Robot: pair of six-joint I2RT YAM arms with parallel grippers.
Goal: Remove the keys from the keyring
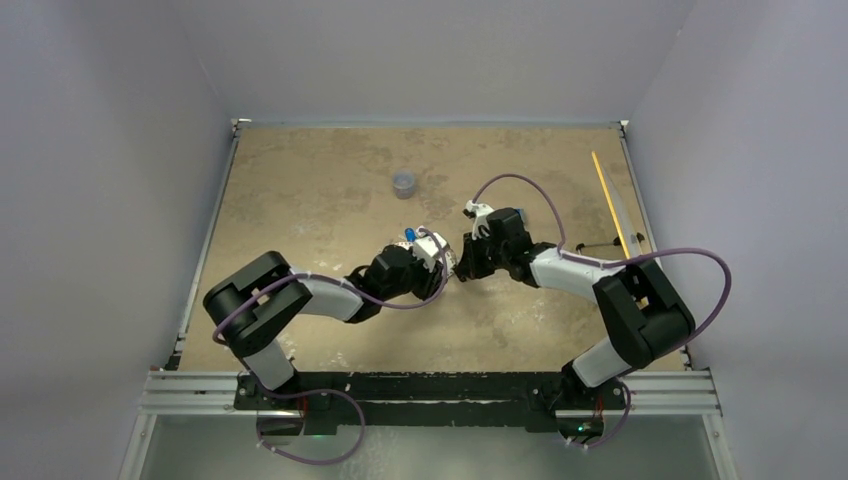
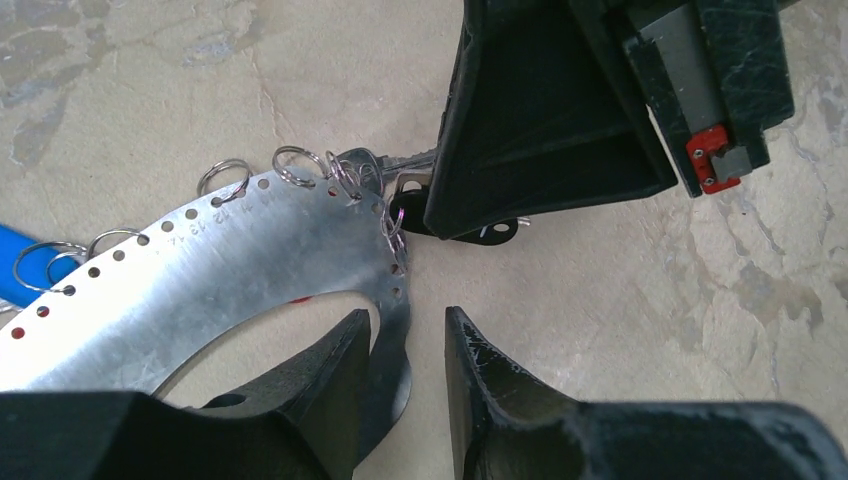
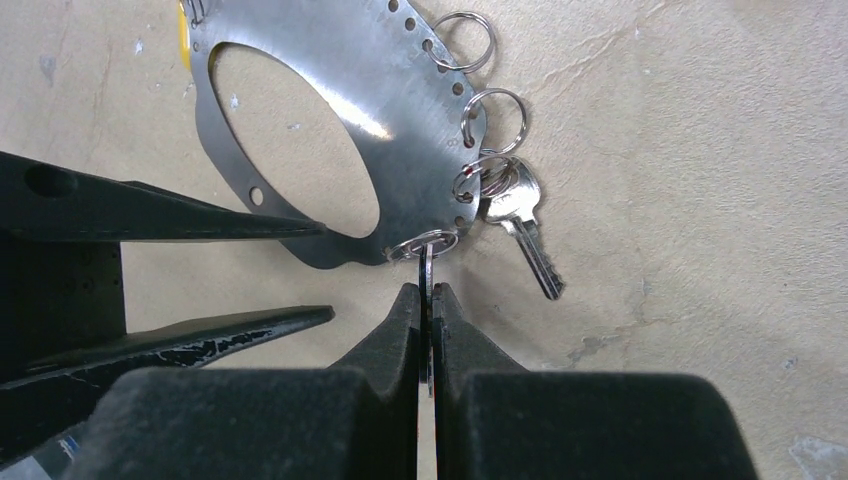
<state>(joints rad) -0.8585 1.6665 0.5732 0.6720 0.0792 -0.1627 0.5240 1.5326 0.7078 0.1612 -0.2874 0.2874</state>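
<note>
1. Keyring – a broad, flat plate of dull silver metal with a big oval opening. A row of small holes runs along its outer edge, and faint stamped numbers sit beside them. It lies on the table near the middle, between the two arms.
2. Split rings of thin wire hang from several of the edge holes; some carry nothing.
3. Silver key – all metal. Its head hangs on one of those rings and its toothed blade lies on the table, pointing away from the plate.
4. Black-headed key hangs from the ring at the plate's tip. The right wrist view shows it edge-on, as a thin dark sliver.
5. Right gripper has its fingers pressed together on that black-headed key, just beside the plate's tip.
6. Left gripper has a narrow gap between its fingers and straddles the plate's band. One finger lies over the oval opening, the other outside the rim with bare table showing beside it.
7. Blue piece shows at the far end of the plate; what it is cannot be told.
8. Cup, small and grey, stands well apart, farther back on the table.
</note>
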